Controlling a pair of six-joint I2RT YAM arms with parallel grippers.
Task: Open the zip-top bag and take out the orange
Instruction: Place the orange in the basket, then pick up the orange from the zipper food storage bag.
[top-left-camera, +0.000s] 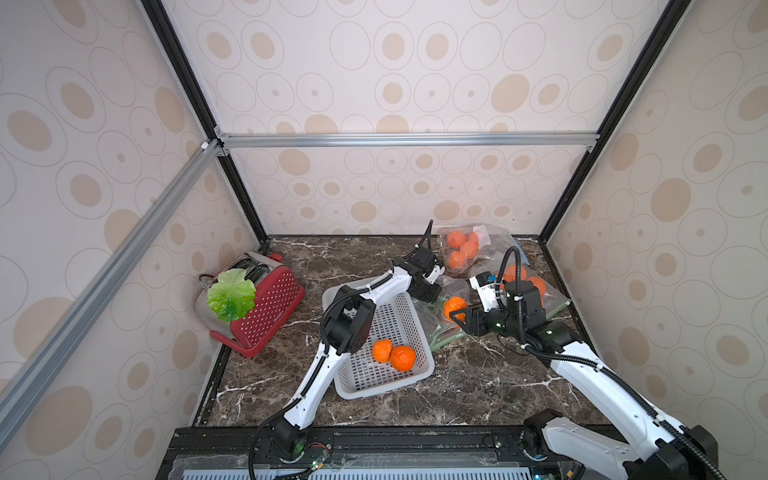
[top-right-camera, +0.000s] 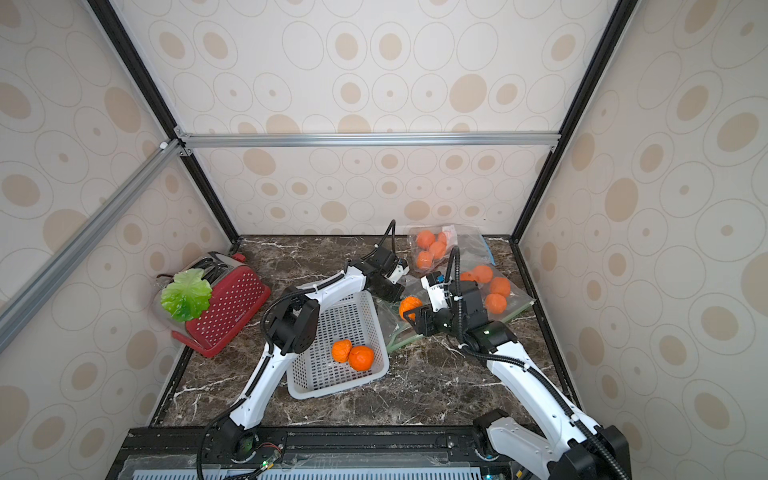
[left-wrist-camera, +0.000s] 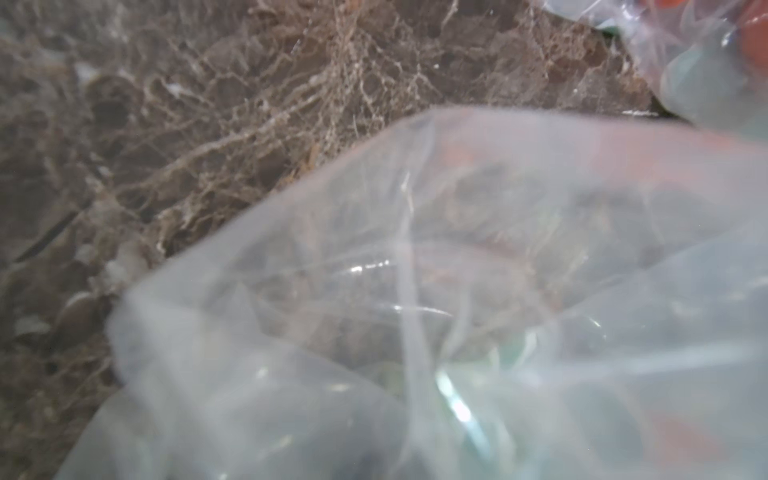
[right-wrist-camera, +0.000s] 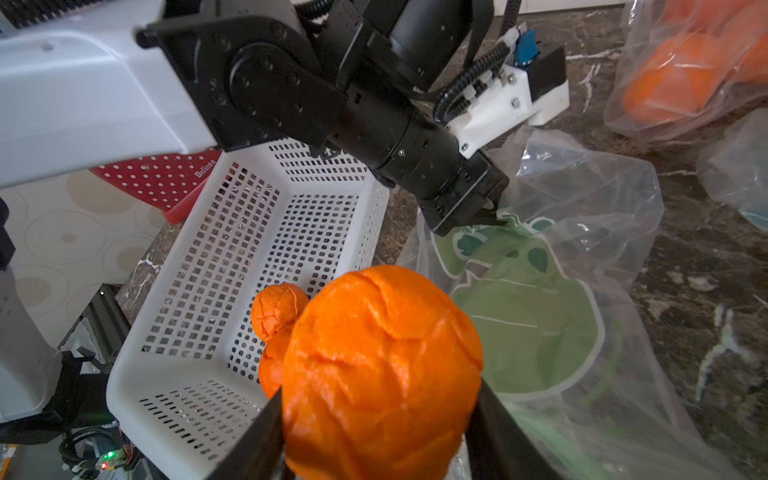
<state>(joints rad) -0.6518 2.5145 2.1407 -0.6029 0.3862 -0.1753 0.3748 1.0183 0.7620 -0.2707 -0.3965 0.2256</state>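
toward the table's (top-left-camera: 478, 386) right edge, the left gripper (right-wrist-camera: 492, 214) pinches the zip-top bag (right-wrist-camera: 582, 266) shut-tight; its own camera shows blurry plastic and tabletop. the right gripper (right-wrist-camera: 380, 415), fingers cut off, squeezes the orange (right-wrist-camera: 380, 357) just above the bag. bare table runs along the front edge.

Left arm (top-left-camera: 320, 374): extended forward, elbow raised, wrist pitched down. Left gripper (right-wrist-camera: 484, 214): jaws fully closed, pinching zip-top bag (right-wrist-camera: 582, 199) film. Right arm (top-left-camera: 582, 374): reaching inward, wrist near level. Right gripper (right-wrist-camera: 378, 419): jaws part-spread, 2 fingers (right-wrist-camera: 257, 440) clamping orange (right-wrist-camera: 374, 353).
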